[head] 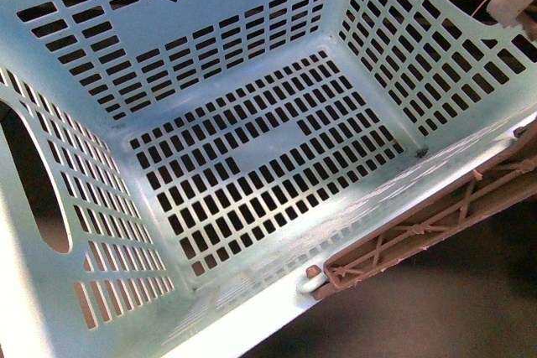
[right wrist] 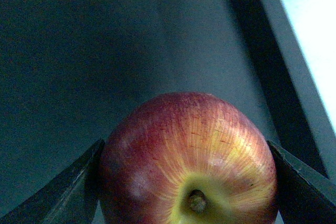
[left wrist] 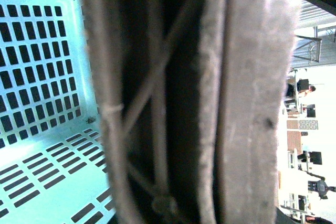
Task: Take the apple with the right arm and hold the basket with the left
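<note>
1. In the right wrist view, my right gripper [right wrist: 186,153] is pressing its two dark fingers [right wrist: 63,195] against opposite sides of the round, bright red apple [right wrist: 189,140] with yellow streaks and a yellowish patch round the stem. Both are touching its skin, spread just to its width.
2. I am judging the pick as gripped. Whether the apple is clear of the dark grey surface [right wrist: 79,51] behind it, I cannot tell.
3. In the left wrist view, the brown latticed plastic handle [left wrist: 173,103] of the large, pale mint-blue slotted plastic basket [left wrist: 42,77] is filling the picture, right up against the camera. My left gripper is not showing, so I cannot tell whether it is gripping anything.
4. In the front view the basket [head: 252,148] is sitting tilted and holding nothing. The apple is not showing there.
5. As I judge it, I am leaving two things open: the left hold, and the lift.
</note>
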You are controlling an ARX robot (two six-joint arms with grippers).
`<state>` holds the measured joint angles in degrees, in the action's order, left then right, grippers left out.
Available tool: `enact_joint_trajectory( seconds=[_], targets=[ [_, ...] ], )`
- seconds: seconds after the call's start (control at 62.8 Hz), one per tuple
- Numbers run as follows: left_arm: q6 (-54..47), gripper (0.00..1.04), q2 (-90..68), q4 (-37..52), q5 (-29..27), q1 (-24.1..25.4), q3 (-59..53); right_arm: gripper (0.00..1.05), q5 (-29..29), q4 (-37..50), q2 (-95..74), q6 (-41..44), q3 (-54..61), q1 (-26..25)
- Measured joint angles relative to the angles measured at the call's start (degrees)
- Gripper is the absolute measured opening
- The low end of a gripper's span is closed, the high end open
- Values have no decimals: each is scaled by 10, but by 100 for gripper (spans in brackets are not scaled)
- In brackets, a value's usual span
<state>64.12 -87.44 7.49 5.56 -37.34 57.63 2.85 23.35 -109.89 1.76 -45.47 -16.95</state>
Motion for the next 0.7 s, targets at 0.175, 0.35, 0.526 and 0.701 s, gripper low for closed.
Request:
enact_joint_trajectory(
  seconds=[0.175,0.35,0.526,0.701],
  targets=[
    [0,15,0,0,0,0,0,79,-55,-19,175,-78,1,22],
    [0,15,0,0,0,0,0,79,-68,-33,294,-135,3,89],
    [0,15,0,0,0,0,0,79,-51,-43,351,-170,14,200],
    [0,15,0,0,0,0,0,79,-24,-47,348,-185,38,278]
  ],
)
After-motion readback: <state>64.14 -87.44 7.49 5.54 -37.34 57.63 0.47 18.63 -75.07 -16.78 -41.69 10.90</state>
